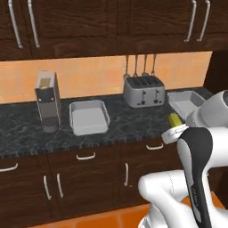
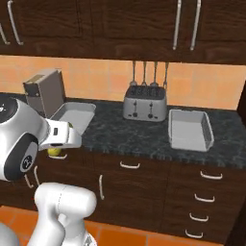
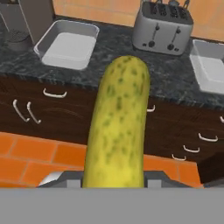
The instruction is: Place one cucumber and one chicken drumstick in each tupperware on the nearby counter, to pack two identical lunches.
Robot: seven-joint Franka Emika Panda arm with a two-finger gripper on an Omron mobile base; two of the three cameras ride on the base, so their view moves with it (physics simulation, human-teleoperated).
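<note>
My gripper point(image 3: 113, 177) is shut on a yellow-green speckled cucumber point(image 3: 118, 127), which points away from the hand toward the counter point(image 3: 122, 52). In the left base view the cucumber's tip point(image 1: 173, 119) sticks up from the gripper point(image 1: 174, 128) in front of the counter's edge. One light grey tupperware point(image 1: 89, 116) lies empty left of the toaster. The other tupperware point(image 1: 186, 102) lies empty to the toaster's right. The gripper point(image 2: 58, 144) hangs over the floor, short of the counter, nearer the left tupperware point(image 2: 73, 115). The chicken drumstick is out of view.
A steel toaster point(image 1: 144, 91) stands between the two containers at the back of the counter. A grey coffee machine point(image 1: 48, 101) stands at the left. Dark drawers with silver handles point(image 1: 85, 156) run below, and wall cabinets hang above. The floor is orange tile point(image 3: 30, 157).
</note>
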